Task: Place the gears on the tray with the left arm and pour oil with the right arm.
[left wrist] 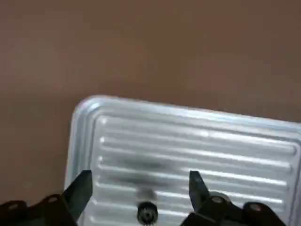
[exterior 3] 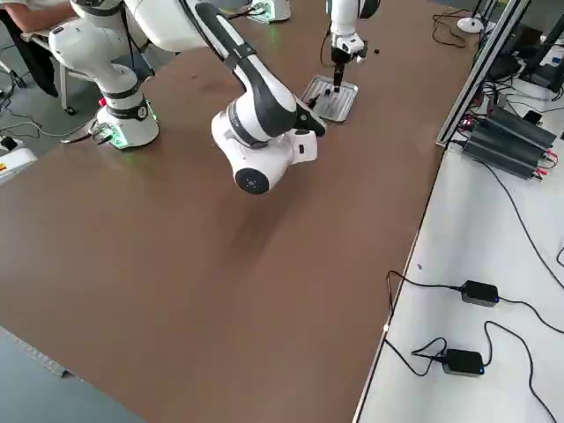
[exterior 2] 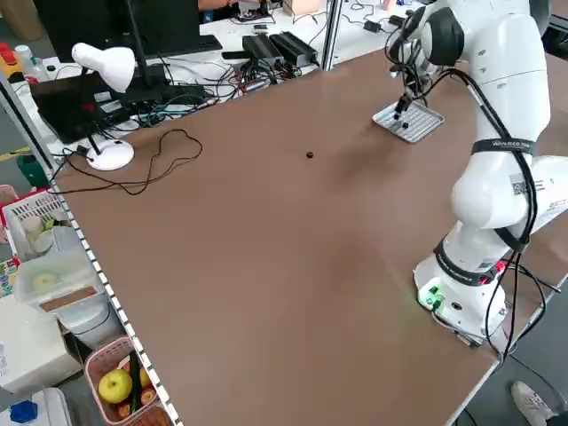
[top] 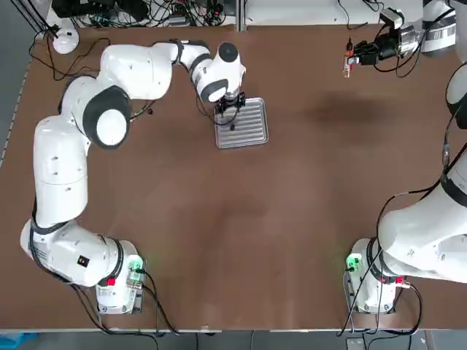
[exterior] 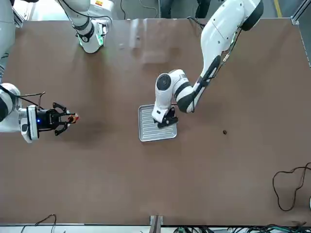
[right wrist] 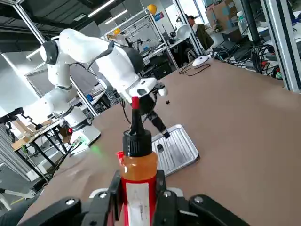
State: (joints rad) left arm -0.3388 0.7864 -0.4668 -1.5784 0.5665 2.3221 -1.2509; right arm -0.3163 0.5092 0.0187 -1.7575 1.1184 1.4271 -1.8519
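Note:
The silvery ribbed tray [top: 252,130] [exterior: 146,132] lies at the middle of the table's far half. My left gripper [top: 230,114] [left wrist: 139,188] hangs just over the tray's left part, fingers open. One small dark gear [left wrist: 147,213] [right wrist: 160,147] lies on the tray below and between them, touching neither. A second gear [exterior: 224,131] [exterior 2: 309,155] lies on the bare table farther to my left. My right gripper [top: 356,58] [exterior: 65,118] is at the far right, shut on the orange oil [right wrist: 137,174] bottle, held above the table.
A white desk lamp [exterior 2: 102,62] and a loose black cable [exterior 2: 151,164] sit at the table's far left corner. More cables and power bricks [exterior 3: 493,141] lie beyond the far edge. The arm bases [top: 120,281] [top: 372,277] stand at the near edge.

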